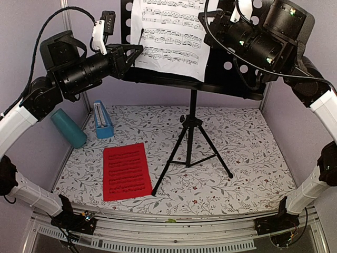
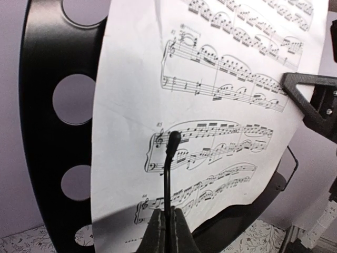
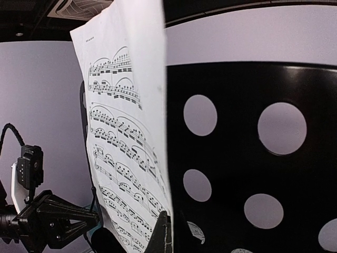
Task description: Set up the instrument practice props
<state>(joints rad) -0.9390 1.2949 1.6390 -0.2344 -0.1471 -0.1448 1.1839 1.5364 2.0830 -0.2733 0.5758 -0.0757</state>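
Up at desk height, both arms are reaching in from opposite sides of the black music stand (image 1: 192, 121), which is standing on its tripod on the floral table (image 1: 247, 158). The left arm is bending at the elbow and stretching its forearm rightward, nearly level. The left gripper (image 1: 138, 51) is pinching tight on the stand's thin page-holder wire (image 2: 168, 163), which is rising upright in front of the white sheet of music (image 1: 171, 31). The right arm is arching high and pointing its wrist leftward. The right gripper (image 1: 206, 20) is clamping closed on the right edge of that sheet, which is leaning against the perforated desk. Below, the red sheet of music (image 1: 126, 171) is lying flat beside the tripod's legs, and the blue metronome (image 1: 102, 120) is standing behind it.
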